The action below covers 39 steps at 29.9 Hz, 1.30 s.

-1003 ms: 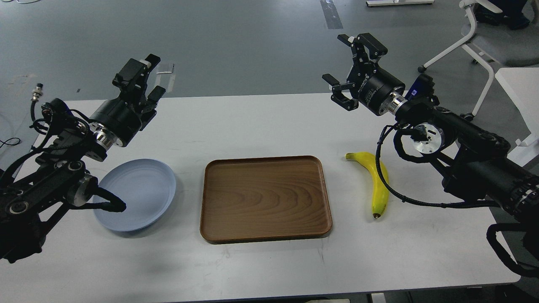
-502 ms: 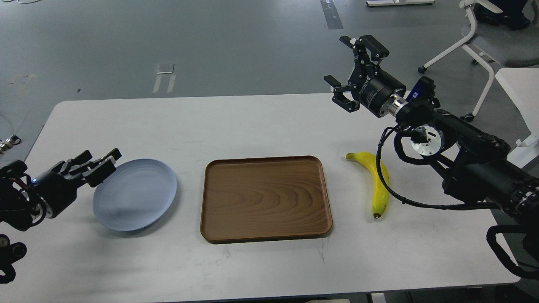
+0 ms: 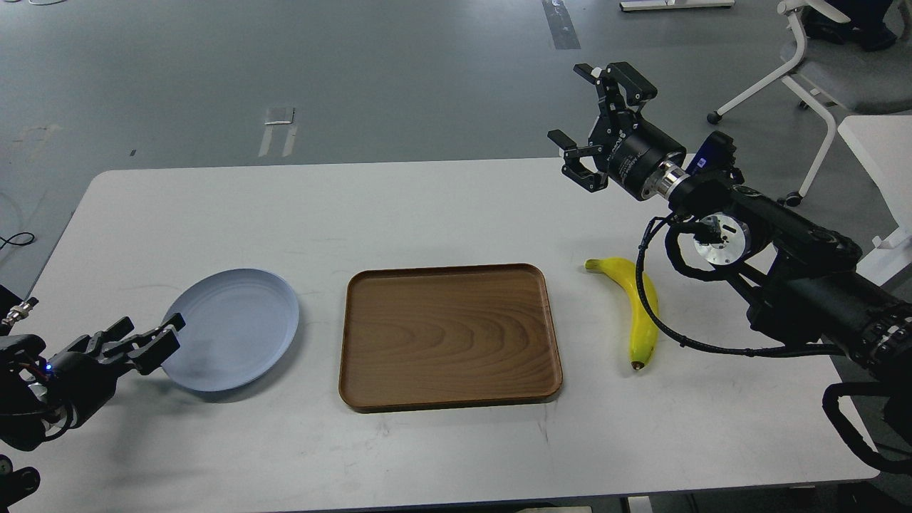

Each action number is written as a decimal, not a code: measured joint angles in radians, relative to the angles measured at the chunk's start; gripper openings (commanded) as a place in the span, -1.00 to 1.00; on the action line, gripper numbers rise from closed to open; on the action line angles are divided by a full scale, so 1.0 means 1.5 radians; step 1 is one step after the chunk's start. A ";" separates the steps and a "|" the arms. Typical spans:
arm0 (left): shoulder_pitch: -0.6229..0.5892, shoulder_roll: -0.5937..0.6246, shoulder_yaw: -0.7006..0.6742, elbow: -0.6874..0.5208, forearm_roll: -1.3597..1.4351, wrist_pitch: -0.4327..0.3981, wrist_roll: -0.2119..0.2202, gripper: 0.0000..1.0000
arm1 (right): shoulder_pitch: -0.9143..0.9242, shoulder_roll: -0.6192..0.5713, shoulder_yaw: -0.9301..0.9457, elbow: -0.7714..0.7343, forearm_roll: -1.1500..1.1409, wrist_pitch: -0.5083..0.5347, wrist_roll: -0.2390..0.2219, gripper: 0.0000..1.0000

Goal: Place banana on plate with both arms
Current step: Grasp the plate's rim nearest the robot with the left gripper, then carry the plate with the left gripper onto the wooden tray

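Nearest to me, low at the left edge, my left gripper (image 3: 142,340) sits just above the table (image 3: 442,206), its tip right at the near-left rim of the plate (image 3: 231,329). I can make out several short dark fingers bunched close there, but from this angle I cannot tell whether they are parted or closed, nor whether they touch the rim. The plate lies flat on the left side of the table with nothing on it.

In the middle, just right of the plate, sits the brown wooden tray (image 3: 449,336), also bare. Right of the tray, the banana (image 3: 634,303) lies on the tabletop, its greenish stem toward the far side and its dark tip toward me, curving out to the right. A black cable from my right arm (image 3: 784,285) loops across its middle.

Farther back on the right, my right gripper (image 3: 595,121) hangs high over the far edge of the table, well apart from the banana, its fingers spread wide and holding nothing. Beyond the table at the far right stands a white chair (image 3: 812,64) on the grey floor.
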 measured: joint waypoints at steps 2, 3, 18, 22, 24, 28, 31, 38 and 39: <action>0.000 -0.006 0.001 0.004 -0.001 -0.001 -0.005 0.70 | -0.003 0.000 0.000 0.000 0.000 0.000 0.000 1.00; 0.000 -0.008 0.001 0.005 -0.001 -0.001 -0.006 0.55 | -0.004 0.000 0.000 0.000 0.000 0.000 0.000 1.00; 0.002 -0.017 0.029 0.048 -0.027 0.001 -0.037 -1.00 | -0.008 0.000 0.000 0.000 0.000 -0.009 0.000 1.00; -0.002 -0.017 0.029 0.051 -0.055 0.003 -0.037 -1.00 | -0.010 0.000 0.000 0.000 0.000 -0.017 0.001 1.00; -0.002 -0.017 0.029 0.048 -0.068 0.004 -0.037 -1.00 | -0.010 0.000 0.001 0.000 0.000 -0.019 0.001 1.00; -0.006 -0.010 0.026 0.039 -0.084 0.009 -0.037 -1.00 | -0.010 0.000 0.002 0.001 0.000 -0.020 0.001 1.00; -0.015 -0.003 0.022 0.024 -0.081 0.010 -0.037 -1.00 | -0.008 0.000 0.003 0.001 0.000 -0.020 0.001 1.00; -0.107 0.027 0.029 -0.078 0.079 0.025 -0.037 -1.00 | -0.001 -0.009 0.025 0.002 0.001 -0.022 0.001 1.00; -0.124 0.025 0.029 -0.088 0.127 0.026 -0.037 -1.00 | 0.000 -0.012 0.025 0.002 0.001 -0.023 0.001 1.00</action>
